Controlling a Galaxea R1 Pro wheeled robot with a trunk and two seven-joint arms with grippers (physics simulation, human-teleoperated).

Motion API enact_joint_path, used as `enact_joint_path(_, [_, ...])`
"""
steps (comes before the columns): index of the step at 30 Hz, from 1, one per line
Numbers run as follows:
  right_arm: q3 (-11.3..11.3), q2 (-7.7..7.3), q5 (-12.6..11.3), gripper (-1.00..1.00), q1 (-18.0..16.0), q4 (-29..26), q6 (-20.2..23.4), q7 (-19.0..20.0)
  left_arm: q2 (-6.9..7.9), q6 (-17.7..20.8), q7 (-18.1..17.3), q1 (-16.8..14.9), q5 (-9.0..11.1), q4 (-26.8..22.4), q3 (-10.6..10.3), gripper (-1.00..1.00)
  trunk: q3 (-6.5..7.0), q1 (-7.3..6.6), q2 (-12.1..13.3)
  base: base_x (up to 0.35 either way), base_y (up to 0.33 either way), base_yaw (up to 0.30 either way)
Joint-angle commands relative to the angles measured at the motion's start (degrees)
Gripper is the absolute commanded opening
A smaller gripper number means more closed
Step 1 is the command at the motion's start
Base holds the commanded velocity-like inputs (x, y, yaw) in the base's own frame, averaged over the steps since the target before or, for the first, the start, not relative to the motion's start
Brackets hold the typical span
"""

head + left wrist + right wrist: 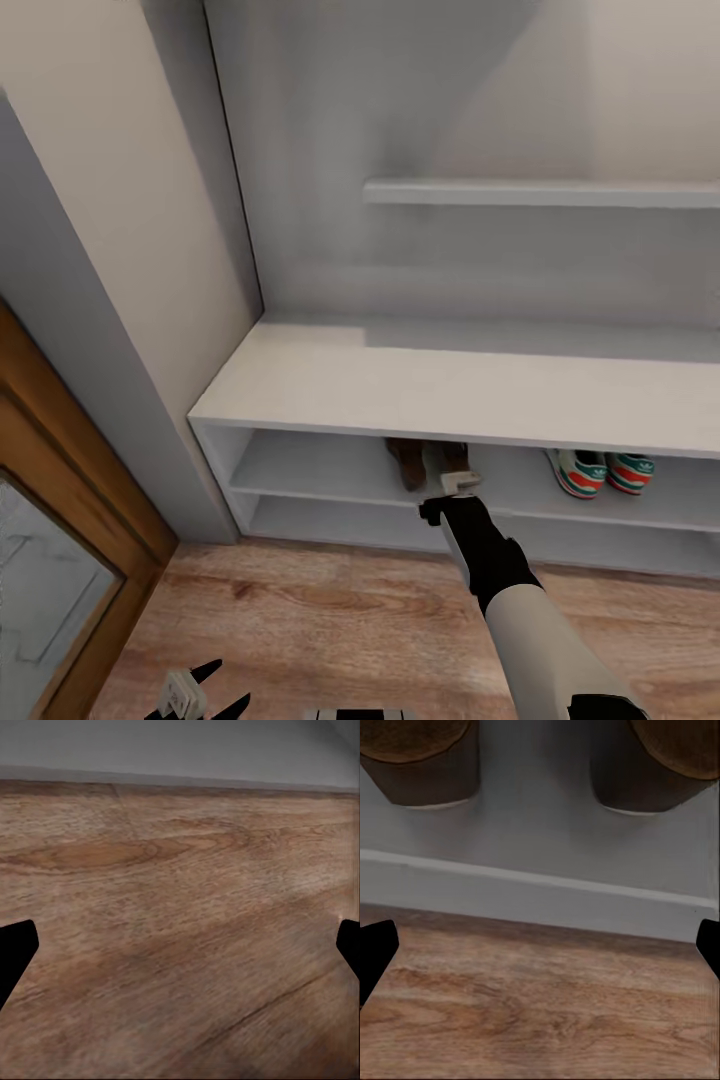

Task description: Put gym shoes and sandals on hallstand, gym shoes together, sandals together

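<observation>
1. Head view is dominated by the large pale grey-white hallstand (380,385), with a wide flat bench top, two low open shelves beneath and a wall shelf above; it stands on the light brown wood-grain corridor floor (330,620).
2. On the upper low shelf, toward the right, the two white gym shoes with green stripes and red marks (600,472) sit side by side, touching or nearly so.
3. Further left on the same shelf, the two dark brown leather sandals (430,462) stand next to each other; the right wrist view shows their two rounded ends (424,761) apart, on the grey shelf board above the floor planks.
4. The right gripper (460,484) is at the shelf's front edge just before the sandals; its dark fingertips (375,952) sit at opposite edges of the wrist view, spread wide and holding nothing.
5. The left gripper (195,692) hangs low over bare floor, its fingers (15,949) likewise spread wide and empty.
6. Judged from this, all four shoes seem placed. The risk: an arm pulled back carelessly could clip a sandal and drag it off the shelf lip onto the floor.
</observation>
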Motion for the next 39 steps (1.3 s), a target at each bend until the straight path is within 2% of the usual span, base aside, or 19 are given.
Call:
enact_joint_path(1, [-0.2, 0.06, 0.2, 1.00, 0.0, -0.1, 0.2, 0.0, -0.03, -0.2, -0.3, 0.0, -0.2, 0.0, 0.3, 1.00, -0.04, -0.04, 0.0, -0.264, -0.165, 0.000])
enact_joint_path(17, [-0.1, 0.06, 0.2, 1.00, 0.0, 0.1, 0.2, 0.1, -0.03, -0.2, -0.3, 0.0, -0.2, 0.0, 0.3, 1.00, -0.04, -0.04, 0.0, -0.279, -0.149, 0.000])
enact_joint_path(39, [-0.1, 0.06, 0.2, 1.00, 0.2, 0.1, -0.1, 0.1, 0.06, -0.1, -0.3, 0.0, -0.2, 0.0, 0.3, 1.00, -0.04, -0.04, 0.0, -0.328, -0.014, 0.000])
